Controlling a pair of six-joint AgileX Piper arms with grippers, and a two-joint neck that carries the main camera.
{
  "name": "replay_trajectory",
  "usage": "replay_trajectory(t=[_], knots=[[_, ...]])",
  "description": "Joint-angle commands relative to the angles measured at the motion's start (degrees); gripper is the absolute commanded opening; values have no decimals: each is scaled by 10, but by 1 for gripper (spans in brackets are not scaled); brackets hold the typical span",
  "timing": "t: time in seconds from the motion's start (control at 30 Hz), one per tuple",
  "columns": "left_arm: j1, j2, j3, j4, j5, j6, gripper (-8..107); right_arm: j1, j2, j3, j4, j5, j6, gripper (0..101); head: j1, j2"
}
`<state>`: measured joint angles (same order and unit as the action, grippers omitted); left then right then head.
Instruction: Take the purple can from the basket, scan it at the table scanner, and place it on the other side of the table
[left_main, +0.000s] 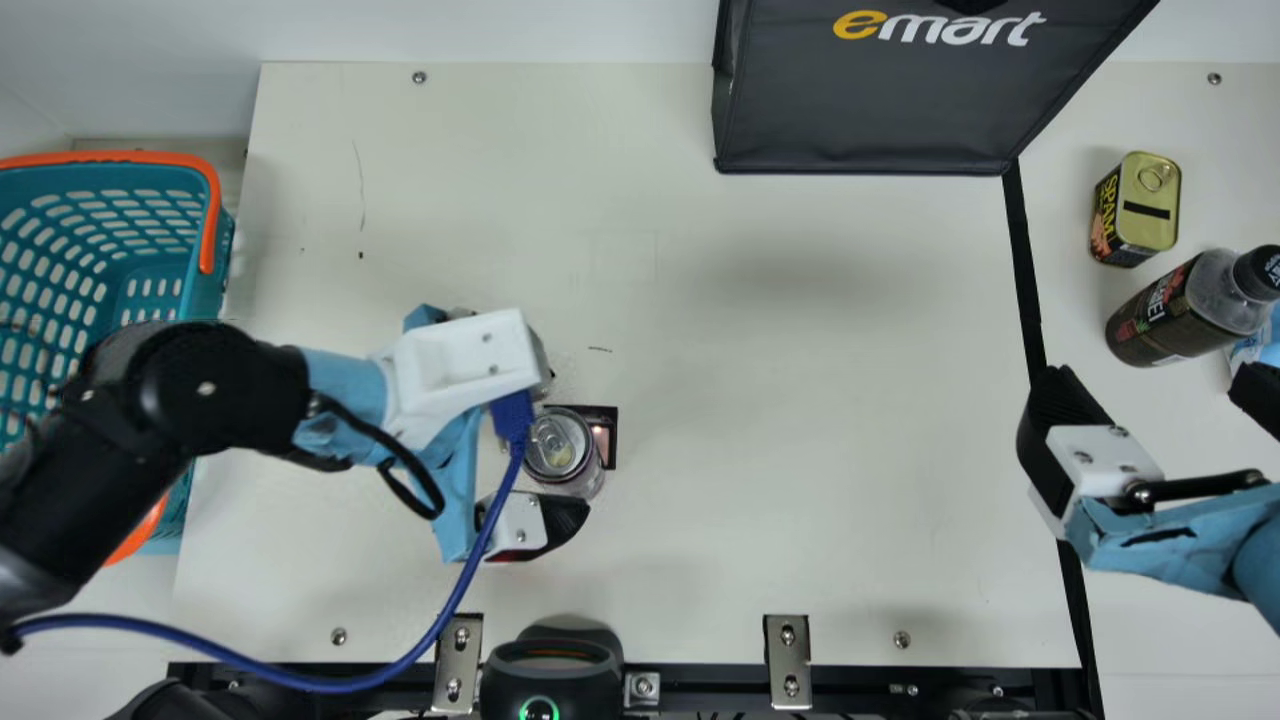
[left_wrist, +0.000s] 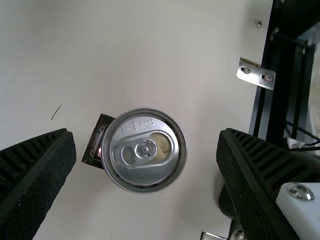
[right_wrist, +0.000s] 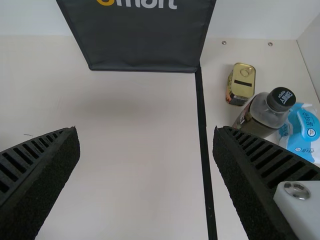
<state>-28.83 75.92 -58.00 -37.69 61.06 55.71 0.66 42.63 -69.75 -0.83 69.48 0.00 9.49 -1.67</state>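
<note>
Two black ribbed fingers of the left tool (left_main: 569, 442) stand apart on either side of the purple can (left_main: 558, 446), with a gap showing at each side in the left wrist view. The can is upright at the table scanner (left_main: 604, 440), its round top hiding part of the dark square on the cream counter (left_main: 800, 400). A blue cable (left_main: 400, 662) loops from the left arm, which extends over the teal basket (left_main: 150, 262) with orange handles at the counter's left. Across the counter, the right tool (left_main: 1150, 385) hangs with its fingers apart and nothing between them, near a black stripe (left_main: 1028, 270). Beyond the stripe are a gold-topped tin (left_main: 1150, 200), a dark bottle (left_main: 1175, 312) with a black cap and, beside it, a blue-and-white packet (right_wrist: 303, 131). A black bag (left_main: 860, 100) stands at the far edge.
</note>
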Motion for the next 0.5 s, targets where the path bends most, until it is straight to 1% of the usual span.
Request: replay_trajectory(t=[0.0,0.23,0.47], knots=[[5,-22,6,0,1,-27,90,0,0,0,0,0,0,95,-16,1],[20,-82,30,14,-3,-117,90,0,0,0,0,0,0,95,-16,1],[31,-125,53,40,-8,-233,90,0,0,0,0,0,0,95,-16,1]])
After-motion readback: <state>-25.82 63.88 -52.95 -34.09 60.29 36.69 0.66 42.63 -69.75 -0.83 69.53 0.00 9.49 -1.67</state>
